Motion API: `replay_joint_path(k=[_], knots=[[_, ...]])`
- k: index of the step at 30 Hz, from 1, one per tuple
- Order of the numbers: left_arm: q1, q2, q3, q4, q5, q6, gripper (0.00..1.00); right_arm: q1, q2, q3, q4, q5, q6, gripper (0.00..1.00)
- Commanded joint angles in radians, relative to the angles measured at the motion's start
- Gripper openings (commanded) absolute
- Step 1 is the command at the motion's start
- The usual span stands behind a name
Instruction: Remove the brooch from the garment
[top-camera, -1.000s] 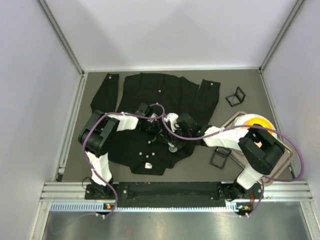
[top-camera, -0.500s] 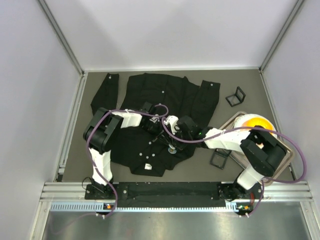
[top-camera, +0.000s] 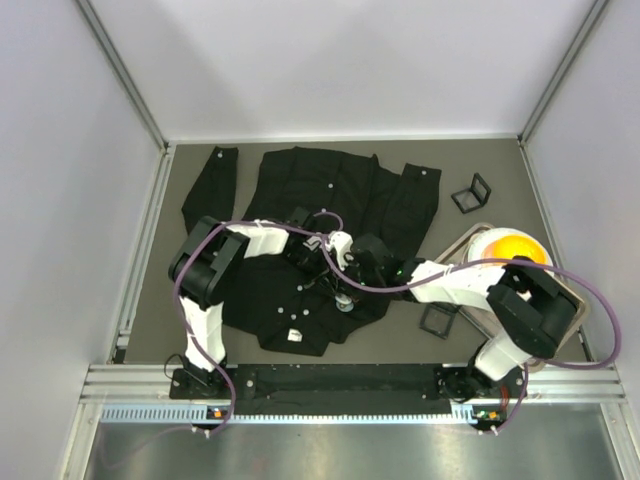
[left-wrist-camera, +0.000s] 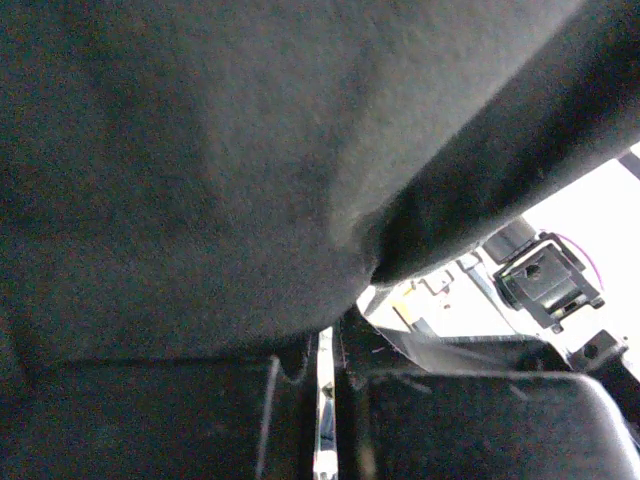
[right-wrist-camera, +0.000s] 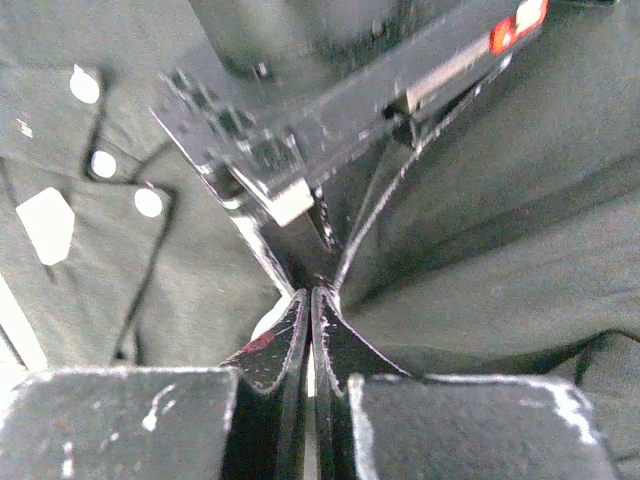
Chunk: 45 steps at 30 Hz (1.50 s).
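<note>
Soft matte black cloth fills my left view: my left fingers (left-wrist-camera: 323, 395) are pinched tight on a fold of the garment (top-camera: 320, 190). My right fingers (right-wrist-camera: 312, 300) are pressed together, tips at a crease near small round white buttons (right-wrist-camera: 104, 163) and a flat white tag (right-wrist-camera: 45, 225). The shirt lies spread mid-bench, sleeves out left and right, on the dull grey-brown bench (top-camera: 490, 165), with pale smooth walls (top-camera: 330, 60) around.

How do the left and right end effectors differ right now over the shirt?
The left end effector reaches in from the left, the right end effector from the right. Black garment fabric drapes across most of the left's wrist view, while the right's view is open and shows white buttons. Both are shut, with their tips close together over the garment's front.
</note>
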<state>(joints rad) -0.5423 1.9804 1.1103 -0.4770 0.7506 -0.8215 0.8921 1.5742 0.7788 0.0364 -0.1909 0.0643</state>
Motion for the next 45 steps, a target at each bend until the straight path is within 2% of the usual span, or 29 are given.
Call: replay_joint_path(k=[1, 3, 4, 7, 10, 16, 20, 22, 29, 35, 41, 45], knots=[[-0.059, -0.069, -0.062, 0.194, -0.151, -0.027, 0.00, 0.079, -0.075, -0.003, 0.180, -0.058, 0.164, 0.02], [-0.061, -0.124, -0.102, 0.213, -0.206, -0.021, 0.00, 0.064, -0.104, -0.009, 0.116, -0.007, 0.213, 0.07], [-0.061, -0.139, -0.115, 0.222, -0.218, -0.019, 0.00, 0.050, -0.141, -0.018, 0.099, 0.066, 0.267, 0.09], [-0.064, -0.190, -0.159, 0.253, -0.270, -0.019, 0.00, 0.015, -0.187, -0.036, 0.016, 0.119, 0.353, 0.14], [-0.070, -0.235, -0.184, 0.262, -0.319, -0.013, 0.00, 0.004, -0.192, -0.053, -0.007, 0.073, 0.379, 0.18], [-0.079, -0.304, -0.196, 0.201, -0.393, -0.011, 0.00, -0.018, -0.145, -0.039, -0.085, 0.074, 0.426, 0.22], [-0.085, -0.356, -0.169, 0.111, -0.483, 0.014, 0.00, -0.025, -0.171, -0.049, -0.087, 0.105, 0.454, 0.39], [-0.090, -0.335, -0.077, -0.027, -0.519, 0.079, 0.00, -0.027, -0.178, -0.047, -0.093, 0.142, 0.453, 0.46], [-0.131, -0.221, 0.071, -0.251, -0.539, 0.205, 0.00, -0.108, -0.141, -0.049, -0.099, 0.218, 0.541, 0.50], [-0.177, -0.138, 0.166, -0.299, -0.499, 0.222, 0.00, -0.194, -0.068, -0.019, -0.085, 0.261, 0.641, 0.51], [-0.186, -0.111, 0.180, -0.316, -0.477, 0.237, 0.00, -0.310, 0.006, -0.010, -0.139, 0.297, 0.704, 0.50], [-0.185, -0.121, 0.169, -0.333, -0.479, 0.252, 0.00, -0.344, 0.018, -0.010, -0.150, 0.333, 0.738, 0.49]])
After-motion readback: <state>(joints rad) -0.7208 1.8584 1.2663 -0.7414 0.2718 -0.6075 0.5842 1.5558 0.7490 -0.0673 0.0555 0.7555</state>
